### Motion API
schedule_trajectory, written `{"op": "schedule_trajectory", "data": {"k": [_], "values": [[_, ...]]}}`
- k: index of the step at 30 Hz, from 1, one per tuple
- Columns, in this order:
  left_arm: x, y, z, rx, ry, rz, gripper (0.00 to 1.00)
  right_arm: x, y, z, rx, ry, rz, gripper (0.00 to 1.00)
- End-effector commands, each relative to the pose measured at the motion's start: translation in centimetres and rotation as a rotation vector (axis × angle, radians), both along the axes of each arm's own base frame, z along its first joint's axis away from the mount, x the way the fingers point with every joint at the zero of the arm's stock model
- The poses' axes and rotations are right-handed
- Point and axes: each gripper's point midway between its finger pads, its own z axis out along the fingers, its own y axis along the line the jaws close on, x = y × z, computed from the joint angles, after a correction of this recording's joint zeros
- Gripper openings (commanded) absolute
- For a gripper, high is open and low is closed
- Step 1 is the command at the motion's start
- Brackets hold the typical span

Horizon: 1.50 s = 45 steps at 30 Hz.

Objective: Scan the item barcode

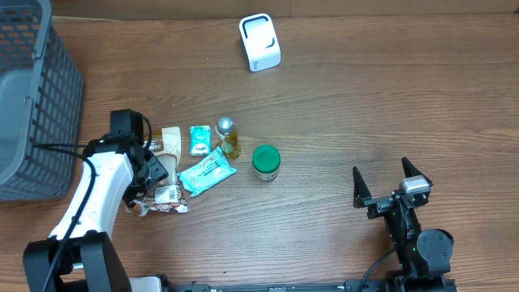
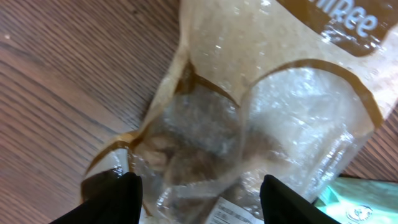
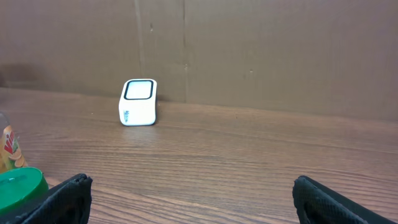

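A clear snack pouch with tan trim (image 2: 249,112) lies flat on the wooden table and fills the left wrist view. My left gripper (image 2: 202,199) hangs just over it, its two dark fingers spread apart on either side of the pouch's lower part and gripping nothing. From overhead, that gripper (image 1: 156,172) covers the middle of the pouch (image 1: 170,140) at the left of the table. The white barcode scanner (image 1: 259,42) stands at the far middle edge, and also shows as the scanner (image 3: 138,102) far ahead of the right wrist. My right gripper (image 1: 391,182) rests open and empty at the front right.
A small teal packet (image 1: 199,139), a teal wipes pack (image 1: 208,171), a little yellow bottle (image 1: 228,136) and a green-lidded jar (image 1: 266,161) lie just right of the pouch. A grey mesh basket (image 1: 32,97) stands at the far left. A brown wall backs the table.
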Motion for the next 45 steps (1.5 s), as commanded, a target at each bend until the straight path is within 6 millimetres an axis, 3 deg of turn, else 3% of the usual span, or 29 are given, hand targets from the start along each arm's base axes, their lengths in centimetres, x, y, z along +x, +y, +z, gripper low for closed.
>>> {"op": "schedule_trajectory", "data": {"k": [1, 8, 12, 18, 26, 31, 38, 42, 45], "values": [[0.4, 0.4, 0.3, 0.019, -0.007, -0.017, 0.62, 0.1, -0.2, -0.2, -0.004, -0.002, -0.011, 1.0], [0.8, 0.5, -1.8, 0.027, -0.048, -0.034, 0.59, 0.1, -0.2, -0.2, -0.004, -0.002, -0.011, 1.0], [0.3, 0.4, -2.6, 0.027, -0.04, -0.041, 0.4, 0.1, -0.2, -0.2, -0.004, -0.002, -0.011, 1.0], [1.3, 0.5, -2.9, 0.035, -0.095, -0.044, 0.25, 0.1, -0.2, -0.2, -0.004, -0.002, -0.011, 1.0], [4.8, 0.3, -2.3, 0.043, -0.221, -0.146, 0.21, 0.1, -0.2, -0.2, -0.004, -0.002, -0.011, 1.0], [6.2, -1.7, -2.0, -0.048, -0.28, -0.279, 0.19, 0.1, -0.2, -0.2, -0.004, -0.002, -0.011, 1.0], [7.3, -1.7, -1.5, -0.024, -0.314, -0.357, 0.24, 0.1, -0.2, -0.2, -0.004, -0.002, -0.011, 1.0], [7.8, -1.7, -0.6, -0.022, -0.321, -0.357, 0.24, 0.1, -0.2, -0.2, -0.004, -0.002, -0.011, 1.0], [8.8, -1.6, 1.3, -0.019, -0.327, -0.365, 0.24, 0.1, -0.2, -0.2, -0.004, -0.002, -0.011, 1.0]]}}
